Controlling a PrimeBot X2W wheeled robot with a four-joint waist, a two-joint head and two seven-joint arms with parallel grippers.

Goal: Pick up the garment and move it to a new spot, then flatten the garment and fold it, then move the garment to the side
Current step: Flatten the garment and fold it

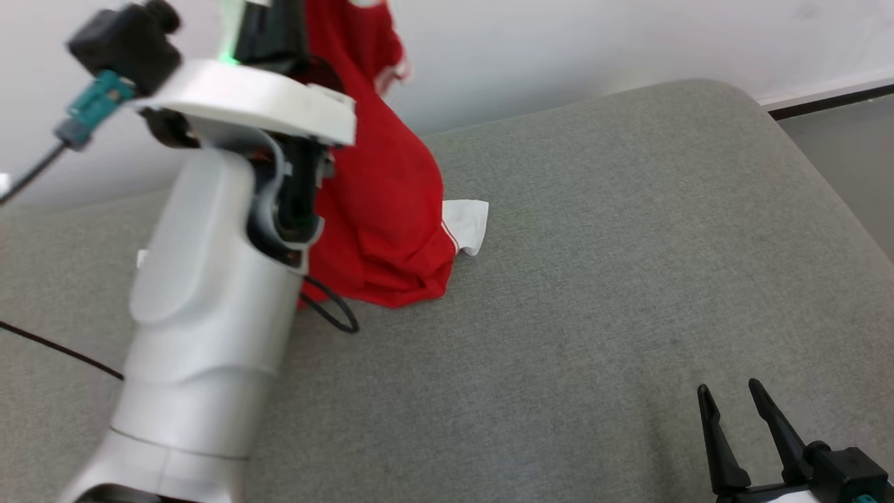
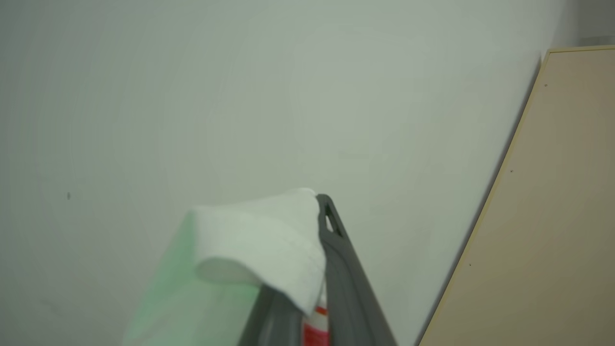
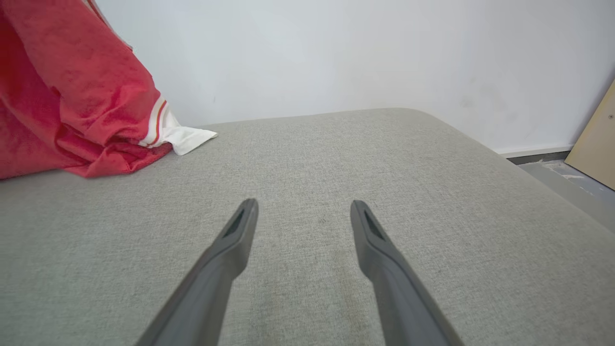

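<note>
"High over the cushion's far left part, how does the left gripper [image 2: 321,211] stand?" the inspector asks.

"Clenched. Its two dark fingers [image 2: 346,269] lie together and pinch a fold of white fabric [image 2: 259,240]. A strip of red-and-white trim shows between them lower down."

"Location of the garment [image 1: 391,209]?"

"Suspended from that grip, behind the pale left forearm [image 1: 202,314]. It hangs as a long red drape in soft creases. The lower end is bunched and rests on the cushion [image 1: 594,293], close to the white wall [image 1: 559,42]. One white cuff [image 1: 466,225], edged with thin stripes, lies flat on the upholstery just beside the red heap."

"Right gripper [image 3: 303,205]?"

"Released, jaws spread wide, nothing between them. It sits at the lower right of the head view, over bare cushion, well apart from the garment. Whether its tips touch the upholstery, I cannot tell."

"Materials?"

"Garment: matte, slightly fuzzy in the right wrist view. Cushion: grey, finely woven, with a rounded far corner. Fingers: smooth, dark, tapered, each with a slot near the tip. A thin black cable [image 1: 335,316] loops below the forearm, beside the red hem. A beige board [image 2: 552,216] stands by the wall."
</note>
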